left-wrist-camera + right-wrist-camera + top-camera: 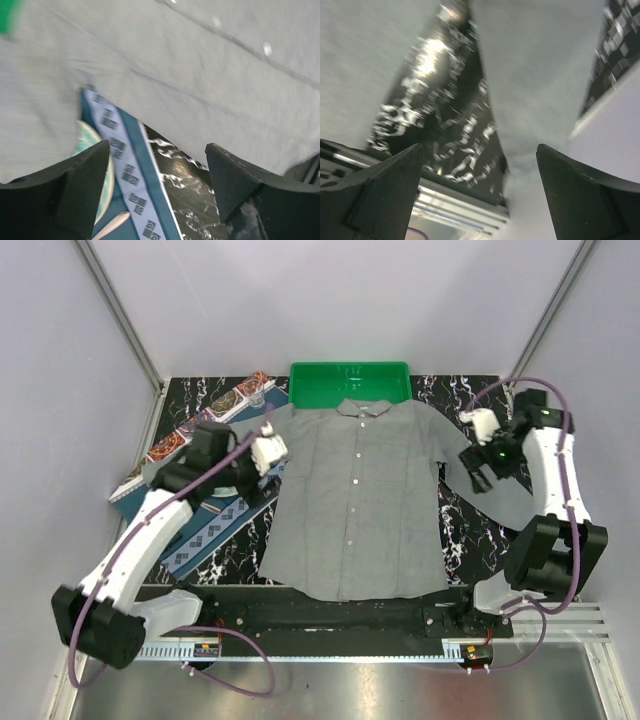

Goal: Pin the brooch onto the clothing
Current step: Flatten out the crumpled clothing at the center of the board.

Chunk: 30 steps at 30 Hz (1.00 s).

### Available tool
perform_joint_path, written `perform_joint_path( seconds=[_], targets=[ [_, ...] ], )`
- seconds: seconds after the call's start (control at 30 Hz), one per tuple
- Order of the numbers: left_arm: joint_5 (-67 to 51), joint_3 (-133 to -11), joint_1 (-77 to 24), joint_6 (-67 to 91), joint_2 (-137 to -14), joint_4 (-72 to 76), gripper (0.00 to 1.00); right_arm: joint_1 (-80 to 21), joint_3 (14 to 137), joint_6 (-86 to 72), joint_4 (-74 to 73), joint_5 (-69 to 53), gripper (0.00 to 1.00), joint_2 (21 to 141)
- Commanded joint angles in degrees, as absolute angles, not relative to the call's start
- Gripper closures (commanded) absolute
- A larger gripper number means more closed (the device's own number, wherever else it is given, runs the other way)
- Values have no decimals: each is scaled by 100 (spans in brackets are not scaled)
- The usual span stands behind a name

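Note:
The clothing, a plain grey button-up shirt, lies spread flat in the middle of the table with its collar towards the back. The brooch is not in view in any frame. My left gripper hovers over the shirt's left edge; in the left wrist view it is open and empty above the shirt's side. My right gripper hangs over the right sleeve; in the right wrist view it is open, with the sleeve lying below it, untouched.
A green tray stands behind the collar. A dark blue patterned placemat lies left of the shirt, with a teal plate's rim and a pale utensil on it. Patterned mats line the back left. A metal rail runs along the near edge.

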<state>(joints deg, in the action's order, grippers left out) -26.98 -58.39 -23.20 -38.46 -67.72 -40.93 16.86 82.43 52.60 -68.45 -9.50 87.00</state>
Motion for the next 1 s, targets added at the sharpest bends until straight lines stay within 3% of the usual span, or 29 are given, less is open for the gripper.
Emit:
perform_joint_path(
  seconds=[0.0, 0.07, 0.23, 0.37, 0.5, 0.7, 0.97],
  targets=[
    [-3121, -6451, -1619, -2375, -5978, -3237, 8, 321, 8122, 4124, -6883, -1662, 0, 8403],
    [-3076, -6600, -1137, -1526, -5600, -2998, 1, 36, 8033, 3912, -6585, -1591, 0, 8350],
    [-1962, -7030, -932, -195, -5501, -3136, 1, -606, 8717, 3069, -6373, -2179, 0, 8332],
    [-1933, -7672, -871, -1588, -6141, -4707, 1, -834, 9052, 2839, -5820, -2434, 0, 8218],
    [-2391, -7559, -537, -2757, -6188, -5974, 1, -1326, 9070, 3241, -5888, -2531, 0, 8182],
    [-2136, -6637, -440, -3929, -5759, -6452, 1, -2704, 8588, 3411, -6320, -1820, 0, 8920],
    [-2619, -6346, 825, -4174, -5792, -6776, 2, -3884, 8225, 2760, -4967, -1582, 0, 10176]
  ],
)
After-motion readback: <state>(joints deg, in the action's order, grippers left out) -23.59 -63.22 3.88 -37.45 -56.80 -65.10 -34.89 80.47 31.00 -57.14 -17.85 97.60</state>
